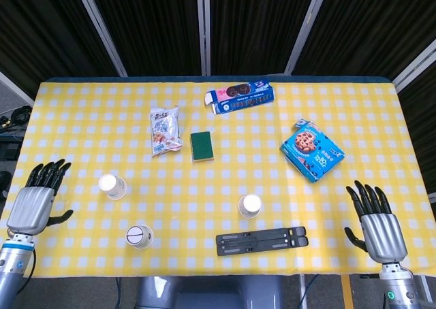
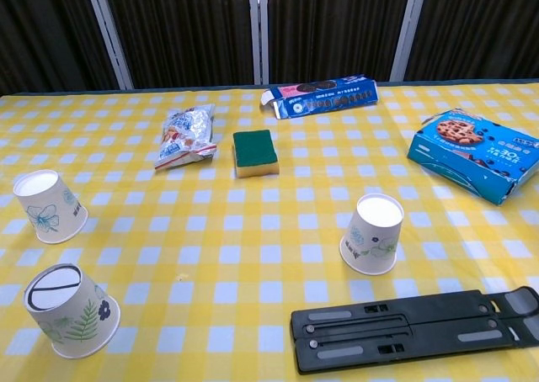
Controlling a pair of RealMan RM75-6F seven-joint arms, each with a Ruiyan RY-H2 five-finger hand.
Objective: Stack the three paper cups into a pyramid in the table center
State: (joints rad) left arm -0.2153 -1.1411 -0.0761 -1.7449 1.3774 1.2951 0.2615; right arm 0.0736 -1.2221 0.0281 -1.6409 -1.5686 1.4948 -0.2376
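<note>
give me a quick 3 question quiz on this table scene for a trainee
1. True or false: two paper cups are already stacked.
2. Which hand is nearer the two cups on the table's left side?
3. What lies just nearer the robot than the lone cup: A sponge, B black folding stand, C cookie box?

Key
1. False; all three stand apart.
2. The left hand, open; the right hand is open too.
3. B, the black folding stand.

The left hand (image 1: 37, 200) is held flat at the near left edge, back up, fingers extended and slightly apart, thumb out to the side. The right hand (image 1: 378, 224) is held likewise at the near right edge, nothing gripped.
</note>
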